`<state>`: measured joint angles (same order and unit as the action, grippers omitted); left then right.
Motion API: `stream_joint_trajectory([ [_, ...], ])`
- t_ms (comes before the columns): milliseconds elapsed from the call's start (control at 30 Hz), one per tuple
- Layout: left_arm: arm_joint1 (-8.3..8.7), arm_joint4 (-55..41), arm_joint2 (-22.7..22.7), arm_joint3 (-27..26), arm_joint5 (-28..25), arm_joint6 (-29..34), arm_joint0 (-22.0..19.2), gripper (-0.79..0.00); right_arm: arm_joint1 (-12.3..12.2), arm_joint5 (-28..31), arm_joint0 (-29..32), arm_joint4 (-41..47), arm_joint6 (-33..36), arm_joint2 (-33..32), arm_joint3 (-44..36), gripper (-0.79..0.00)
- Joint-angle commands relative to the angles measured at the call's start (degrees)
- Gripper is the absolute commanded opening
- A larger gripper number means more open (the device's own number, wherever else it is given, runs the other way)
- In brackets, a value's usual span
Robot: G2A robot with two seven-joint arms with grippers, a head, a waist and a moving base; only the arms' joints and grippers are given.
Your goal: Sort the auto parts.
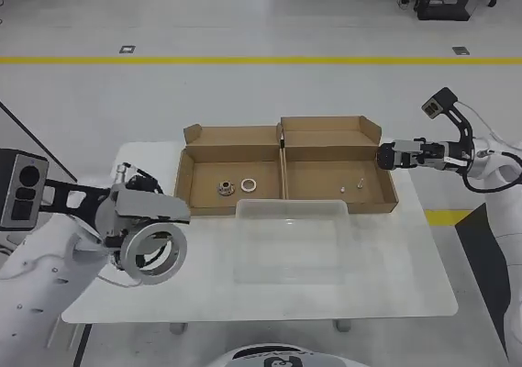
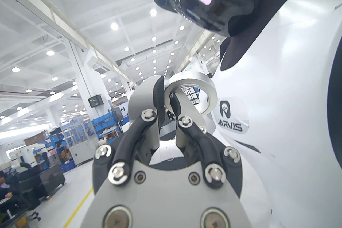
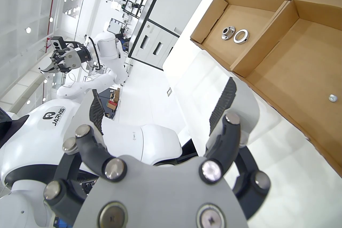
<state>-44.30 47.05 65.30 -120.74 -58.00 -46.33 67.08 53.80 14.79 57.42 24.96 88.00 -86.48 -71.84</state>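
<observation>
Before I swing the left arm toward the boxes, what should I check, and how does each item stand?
1. Left gripper shut on the large ring, one finger inside it: ok.
2. Grip firm enough for travel: cannot tell.
3. Matching box: left box holds a small ring and flanged hub; right box holds small fasteners: ok.
4. Right gripper open at the right box's outer edge, off the path: ok.
5. Height to pass over the clear bin: ok.

Open-topped boxes and clear bin crowd the table.
</observation>
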Motion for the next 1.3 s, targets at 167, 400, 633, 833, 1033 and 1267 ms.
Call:
stream_joint_trajectory([
  [167, -1.52, 1.1, 1.73, 0.38, 0.0, 0.01, 2.7, -0.785, 0.0, 0.0, 0.0, 0.02, 0.0, 0.0, 0.0, 0.0],
  [400, -0.41, 5.07, 0.35, 4.5, 0.0, 0.02, 4.54, -0.785, 0.0, 0.0, 0.0, 0.02, 0.0, 0.0, 0.0, 0.0],
  [633, -0.11, 4.96, -0.02, 5.19, 0.0, 0.03, 4.69, -0.785, 0.0, 0.0, 0.0, 0.02, 0.0, 0.0, 0.0, 0.0],
  [833, -0.11, 4.96, -0.02, 5.19, 0.0, 0.03, 4.69, -0.785, 0.0, 0.0, 0.0, 0.02, 0.0, 0.0, 0.0, 0.0],
  [1033, -0.11, 4.96, -0.02, 5.19, 0.0, 0.03, 4.69, -0.785, 0.0, 0.0, 0.0, 0.02, 0.0, 0.0, 0.0, 0.0],
  [1267, -0.11, 4.96, -0.02, 5.19, 0.0, 0.03, 4.69, -0.785, 0.0, 0.0, 0.0, 0.02, 0.0, 0.0, 0.0, 0.0],
])
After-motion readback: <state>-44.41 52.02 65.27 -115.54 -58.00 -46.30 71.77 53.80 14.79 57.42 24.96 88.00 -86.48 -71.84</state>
